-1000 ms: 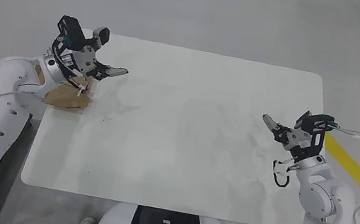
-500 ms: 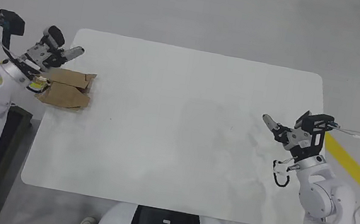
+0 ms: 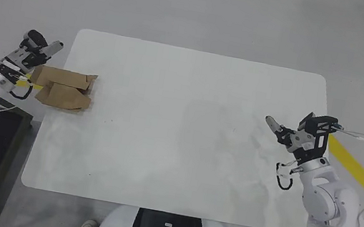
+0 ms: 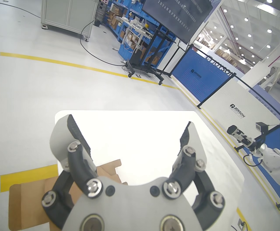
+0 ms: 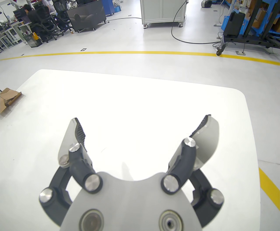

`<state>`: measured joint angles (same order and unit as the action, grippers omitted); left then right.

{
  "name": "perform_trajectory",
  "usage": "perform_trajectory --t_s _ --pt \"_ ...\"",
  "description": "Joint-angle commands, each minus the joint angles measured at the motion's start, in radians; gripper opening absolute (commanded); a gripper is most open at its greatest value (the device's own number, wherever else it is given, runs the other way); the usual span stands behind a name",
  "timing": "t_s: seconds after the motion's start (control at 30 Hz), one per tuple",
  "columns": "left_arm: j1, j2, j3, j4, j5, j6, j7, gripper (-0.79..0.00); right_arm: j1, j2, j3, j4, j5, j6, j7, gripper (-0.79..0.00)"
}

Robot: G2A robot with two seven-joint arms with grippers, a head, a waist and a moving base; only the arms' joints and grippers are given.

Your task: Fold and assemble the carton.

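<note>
We find the flattened carton overhanging the bench's left edge, its long axis running across the bench. Our left fingers are wide and empty, and hang high above its outer end. The right fingers, equally wide, sit well apart, so the left arm is nearer.

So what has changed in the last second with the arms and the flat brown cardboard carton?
The left gripper, which was over the flat brown cardboard carton, has drawn back past the left edge of the white table; it is open and empty. The carton lies at that edge as before, and the right gripper has not moved.
</note>
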<state>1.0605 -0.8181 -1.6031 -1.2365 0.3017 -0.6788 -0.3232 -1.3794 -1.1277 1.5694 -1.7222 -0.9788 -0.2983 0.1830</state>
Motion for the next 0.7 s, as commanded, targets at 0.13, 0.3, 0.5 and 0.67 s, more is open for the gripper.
perform_trajectory --t_s 0.13,0.3,0.5,0.67 --pt "0.0 0.0 0.0 0.0 0.0 0.0 0.0 0.0 0.0 0.0 0.0 0.0 0.0 0.0 0.0 0.0" --pt "0.023 -0.007 -0.006 0.014 -0.094 0.098 0.003 0.0 0.0 0.0 0.0 0.0 0.0 0.0 0.0 0.0" --pt "0.038 -0.004 -0.08 0.075 -0.389 0.24 -0.151 0.0 0.0 0.0 0.0 0.0 0.0 0.0 0.0 0.0" --pt "0.072 0.004 -0.158 0.149 -0.536 0.309 -0.234 0.0 0.0 0.0 0.0 0.0 0.0 0.0 0.0 0.0"
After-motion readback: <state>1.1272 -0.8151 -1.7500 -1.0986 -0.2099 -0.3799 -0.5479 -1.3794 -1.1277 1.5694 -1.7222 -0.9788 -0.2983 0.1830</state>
